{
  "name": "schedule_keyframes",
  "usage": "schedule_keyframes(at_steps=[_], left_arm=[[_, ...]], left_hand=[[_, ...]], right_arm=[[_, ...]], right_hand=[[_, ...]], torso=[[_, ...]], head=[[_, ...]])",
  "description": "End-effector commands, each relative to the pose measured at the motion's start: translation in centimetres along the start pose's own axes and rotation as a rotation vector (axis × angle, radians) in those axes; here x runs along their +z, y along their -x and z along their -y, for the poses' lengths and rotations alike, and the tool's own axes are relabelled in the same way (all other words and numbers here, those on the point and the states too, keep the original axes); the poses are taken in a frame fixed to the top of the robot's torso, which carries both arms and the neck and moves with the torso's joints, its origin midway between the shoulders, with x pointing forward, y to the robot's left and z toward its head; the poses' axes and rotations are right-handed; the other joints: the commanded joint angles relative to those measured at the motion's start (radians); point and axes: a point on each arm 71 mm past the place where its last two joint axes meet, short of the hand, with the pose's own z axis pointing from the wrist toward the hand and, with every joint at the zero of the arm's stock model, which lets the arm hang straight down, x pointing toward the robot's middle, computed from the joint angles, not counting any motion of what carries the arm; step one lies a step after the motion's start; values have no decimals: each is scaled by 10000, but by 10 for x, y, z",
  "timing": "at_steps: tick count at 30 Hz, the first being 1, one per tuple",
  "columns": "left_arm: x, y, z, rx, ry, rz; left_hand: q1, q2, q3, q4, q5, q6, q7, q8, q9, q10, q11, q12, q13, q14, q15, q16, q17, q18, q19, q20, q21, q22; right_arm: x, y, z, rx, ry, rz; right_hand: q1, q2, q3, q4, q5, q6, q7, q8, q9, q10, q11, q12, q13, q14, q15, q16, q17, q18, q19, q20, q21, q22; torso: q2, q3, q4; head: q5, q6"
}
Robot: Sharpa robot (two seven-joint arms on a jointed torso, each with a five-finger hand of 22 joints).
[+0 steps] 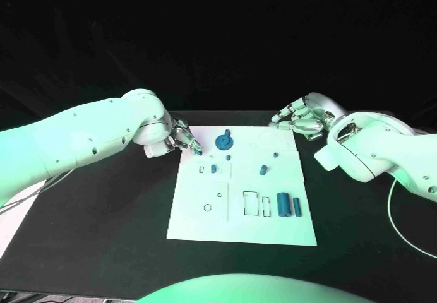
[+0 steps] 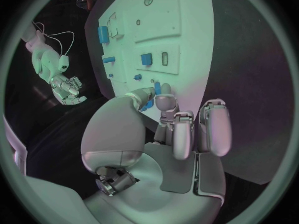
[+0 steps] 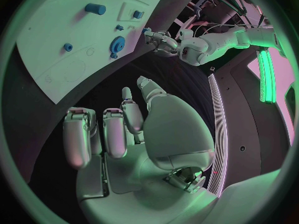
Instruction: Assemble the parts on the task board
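The silver left hand (image 1: 173, 140) pinches a small blue peg (image 1: 197, 150) in its fingers (image 2: 163, 103) at the flat white task board's (image 1: 209, 221) far corner, seemingly ready for insertion, while the silver right hand (image 1: 299, 118) hovers, fingers loosely curled and empty.

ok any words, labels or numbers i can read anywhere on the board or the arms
None can be read. The white board carries only thin outlines of slots and circles, no lettering. The blue parts are unmarked. Both arms are plain white, with no legible brand or number.
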Motion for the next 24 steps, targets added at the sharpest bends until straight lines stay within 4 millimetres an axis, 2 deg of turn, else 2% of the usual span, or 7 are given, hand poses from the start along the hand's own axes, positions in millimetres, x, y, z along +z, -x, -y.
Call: schedule_keyframes(at_steps=[1, 8, 19, 24], left_arm=[[-3, -9, 2, -152, -441, 169], [-5, -21, 0, 781, -602, 430], [-1, -32, -2, 1496, -643, 504], [0, -34, -3, 1807, -591, 323]], left_hand=[[-142, -9, 1658, -1627, 86, 98, -26, 49, -13, 85, -14, 72, 15, 1054, -82, 31, 2628, -94, 433, -64, 78, 1674], [-184, -28, 1688, -1675, 105, 122, -33, 49, -25, 120, -21, 125, 83, 1054, -84, 31, 2628, -101, 444, -66, 104, 1694], [-243, -40, 1752, -1757, 128, 176, -45, 38, -59, 160, -32, 157, 128, 1054, -88, 31, 2628, -110, 459, -70, 138, 1722], [-307, -61, 1812, -1837, 189, 224, -52, 20, -98, 184, -39, 151, 129, 1054, -91, 31, 2628, -116, 468, -73, 160, 1742]], right_arm=[[0, -2, -1, -50, 74, -148], [0, -2, 0, -54, 67, -153], [0, -2, 0, -60, 70, -172], [0, -2, 0, -61, 68, -181]], right_hand=[[76, 15, -17, 23, 64, -68, 13, 57, 13, -30, -12, -12, 26, 544, 86, -54, -3, 143, -19, 26, -44, 293], [90, 15, -20, 24, 118, -73, 12, 63, 21, -30, -14, -14, 26, 545, 85, -57, -8, 142, -17, 25, -44, 296], [95, 15, -21, 24, 138, -75, 12, 65, 24, -31, -14, -17, 24, 545, 85, -58, -9, 143, -18, 25, -45, 293], [101, 15, -23, 25, 167, -78, 12, 67, 28, -31, -14, -16, 26, 546, 84, -58, -6, 142, -17, 25, -45, 295]], torso=[[2, -6, 9], [3, -17, 27], [27, -26, -10], [24, -8, -12]], head=[[-2, -10], [-2, -16], [18, -43], [28, -75]])
